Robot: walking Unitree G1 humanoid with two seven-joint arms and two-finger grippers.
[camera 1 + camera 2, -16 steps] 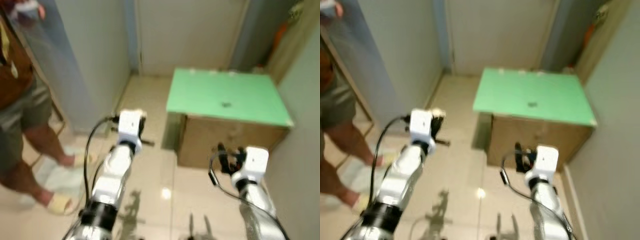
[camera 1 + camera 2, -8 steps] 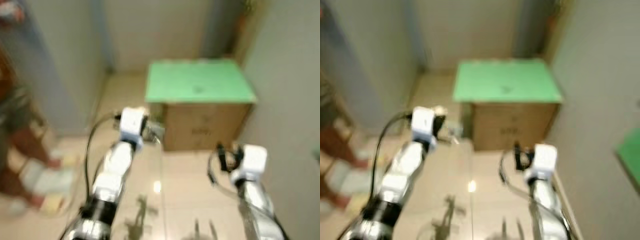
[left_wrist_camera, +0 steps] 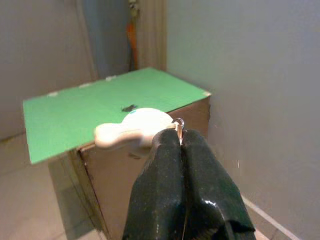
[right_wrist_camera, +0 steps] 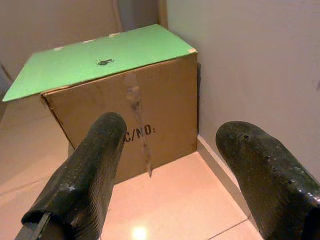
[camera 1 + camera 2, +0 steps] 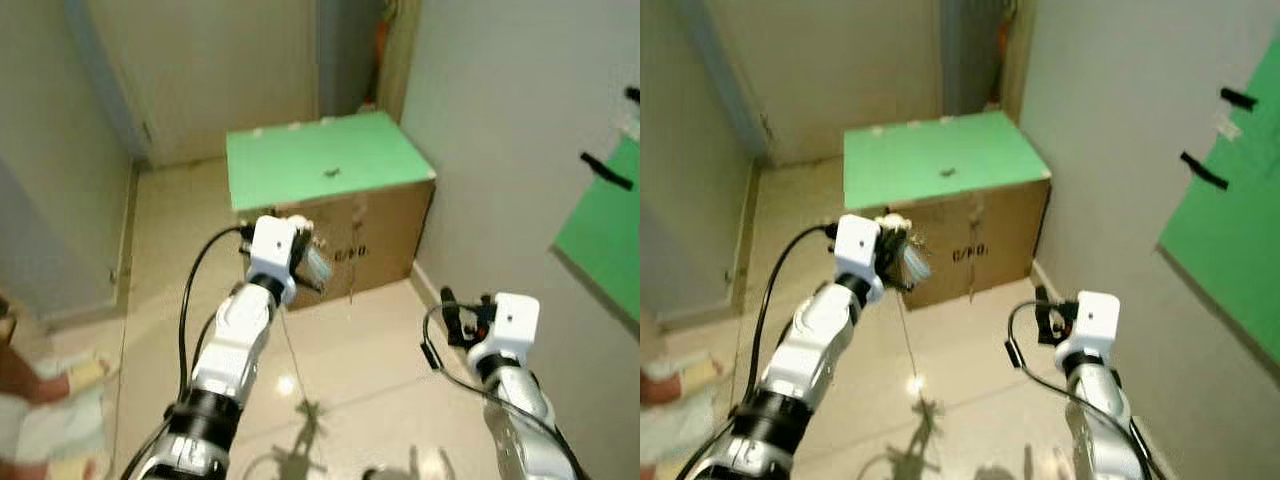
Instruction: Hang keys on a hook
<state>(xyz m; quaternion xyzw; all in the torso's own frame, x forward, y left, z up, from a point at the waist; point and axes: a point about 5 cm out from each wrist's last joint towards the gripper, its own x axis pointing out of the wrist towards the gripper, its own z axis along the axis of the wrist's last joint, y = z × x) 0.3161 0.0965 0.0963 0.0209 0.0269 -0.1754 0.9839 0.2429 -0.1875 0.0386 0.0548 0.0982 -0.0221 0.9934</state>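
Two hands are in view. The left hand (image 3: 181, 145) is closed on the keys (image 3: 134, 129), pinching the metal ring with the pale fob projecting to one side of the fingers. The right hand (image 4: 175, 165) is spread wide with nothing between its fingers, held low near the wall.

Procedure for the carry to the hook:
1. Hold the pinch firm; the ring is thin and could probably slip or twist if the grip loosens.
2. Turn toward the wall on the robot's right, where two dark strips of tape sit at the edge of a green panel (image 5: 1230, 270).
3. Present the ring with its opening facing a hook tip, pass it over, then lower before releasing.
4. Keep the right hand clear of the approach path.

Surroundings: a cardboard box (image 5: 370, 235) with a green top (image 5: 320, 158) stands in the corner against the wall. A small dark item (image 4: 104, 62) lies on that top. The floor (image 5: 340, 350) is glossy pale tile. A person's slippered foot (image 5: 80, 375) rests at the far left.
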